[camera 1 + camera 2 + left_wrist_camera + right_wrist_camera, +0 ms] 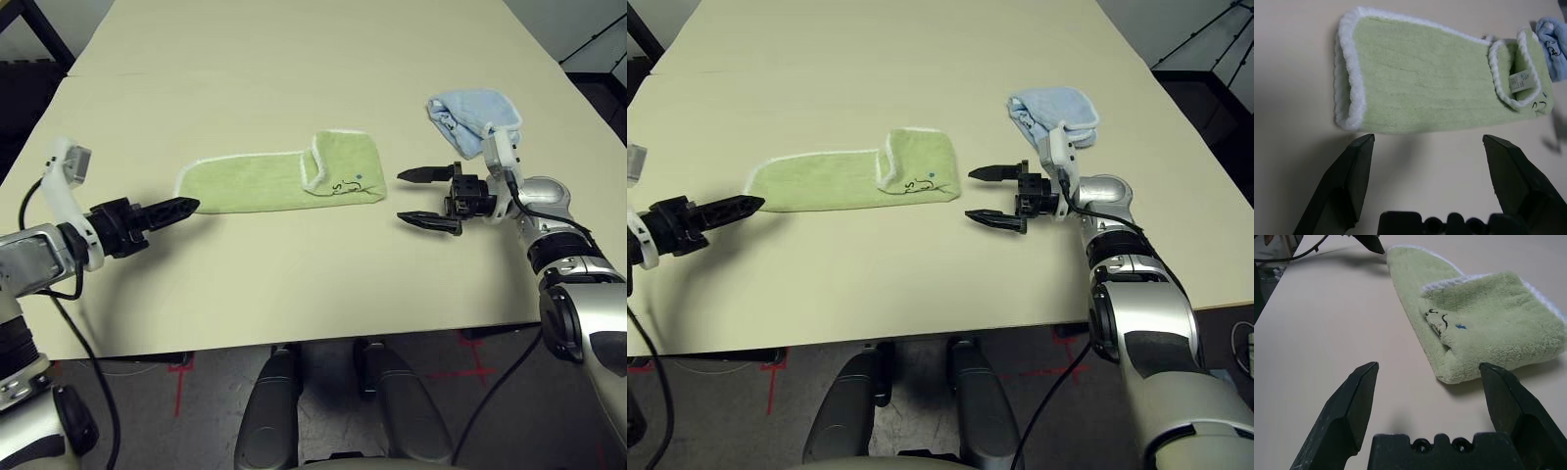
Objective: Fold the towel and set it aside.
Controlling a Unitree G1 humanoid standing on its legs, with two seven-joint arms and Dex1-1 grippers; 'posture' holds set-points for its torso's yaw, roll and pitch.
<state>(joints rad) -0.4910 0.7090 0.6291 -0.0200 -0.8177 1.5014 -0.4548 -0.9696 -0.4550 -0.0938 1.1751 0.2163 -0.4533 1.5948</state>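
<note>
The green towel [279,180] lies on the table [294,284] between my tools, folded into a long strip. My left tool [171,210] and right tool [427,199] are released, empty. Another fold and setting aside seem left.

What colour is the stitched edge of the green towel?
White. The towel has a white stitched edge, clearest in the left wrist view.

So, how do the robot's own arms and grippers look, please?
Both arms are silver metal with black joints and loose black cables. Each ends in a black gripper, left gripper and right gripper, with two tapered, pointed fingers. A white bracket carrying a small grey camera sits at each wrist.
</note>
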